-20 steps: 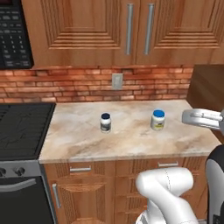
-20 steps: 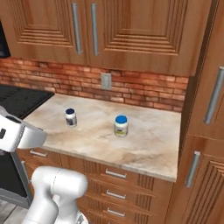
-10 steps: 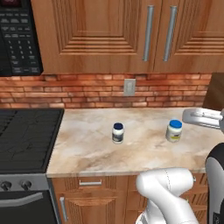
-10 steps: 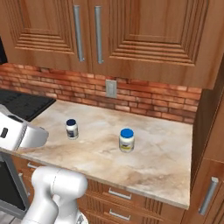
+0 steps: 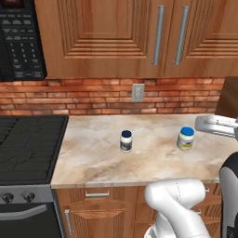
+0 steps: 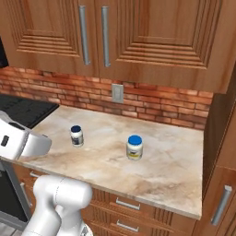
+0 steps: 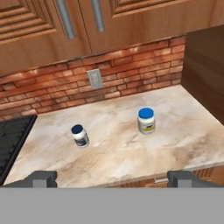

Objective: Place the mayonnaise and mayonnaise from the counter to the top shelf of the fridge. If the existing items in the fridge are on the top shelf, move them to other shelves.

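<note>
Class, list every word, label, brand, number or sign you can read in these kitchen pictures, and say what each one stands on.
No text can be read.
Bright-blue-lidded jar: yellowish label band, print too small.
Dark-lidded jar: label blurred.
Microwave keypad: pale button marks, too blurred to read.
Wall outlet: no lettering visible.

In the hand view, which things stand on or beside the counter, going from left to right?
Black stovetop → jar with the dark blue lid → jar with the bright blue lid → dark wooden side panel.
</note>
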You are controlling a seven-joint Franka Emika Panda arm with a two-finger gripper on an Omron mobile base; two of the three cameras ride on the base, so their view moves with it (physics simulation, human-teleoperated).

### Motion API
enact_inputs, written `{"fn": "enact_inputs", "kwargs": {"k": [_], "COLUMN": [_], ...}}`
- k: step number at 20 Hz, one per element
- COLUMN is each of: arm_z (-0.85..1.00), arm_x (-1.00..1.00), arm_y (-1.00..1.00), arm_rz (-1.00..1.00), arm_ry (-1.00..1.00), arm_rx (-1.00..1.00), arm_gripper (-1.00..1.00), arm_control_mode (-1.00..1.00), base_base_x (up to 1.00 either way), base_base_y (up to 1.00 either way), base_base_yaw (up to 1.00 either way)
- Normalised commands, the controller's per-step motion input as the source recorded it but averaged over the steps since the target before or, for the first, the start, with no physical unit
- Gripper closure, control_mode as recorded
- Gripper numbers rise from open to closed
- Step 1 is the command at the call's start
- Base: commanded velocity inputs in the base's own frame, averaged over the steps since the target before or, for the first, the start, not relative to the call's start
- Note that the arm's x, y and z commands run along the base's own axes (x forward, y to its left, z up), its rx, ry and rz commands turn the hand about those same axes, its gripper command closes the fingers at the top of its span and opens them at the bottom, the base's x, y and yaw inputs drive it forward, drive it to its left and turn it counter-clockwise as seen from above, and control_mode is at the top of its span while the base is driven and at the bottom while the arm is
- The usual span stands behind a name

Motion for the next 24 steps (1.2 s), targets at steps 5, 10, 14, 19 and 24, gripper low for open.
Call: {"fn": "enact_inputs", "kwargs": {"k": [5, 10, 14, 19, 24], "arm_z": [0.0, 0.0, -0.21, -0.54, -0.68], "arm_x": [0.0, 0.08, 0.37, 0.36, 0.19], "arm_y": [0.0, 0.0, 0.0, 0.0, 0.0], "arm_rz": [0.0, 0.0, 0.0, 0.0, 0.01], "arm_ry": [0.0, 0.02, 0.12, 0.09, 0.02], "arm_rx": [0.0, 0.0, 0.0, 0.04, 0.07], "arm_gripper": [-1.0, -1.0, -1.0, -1.0, -1.0], "arm_control_mode": [1.0, -1.0, -1.0, -1.0, -1.0], "base_base_x": [0.04, 0.31, 0.0, 0.0, 0.0], "base_base_y": [0.68, 0.2, 0.0, 0.0, 0.0], "base_base_yaw": [0.0, 0.0, 0.0, 0.0, 0.0]}}
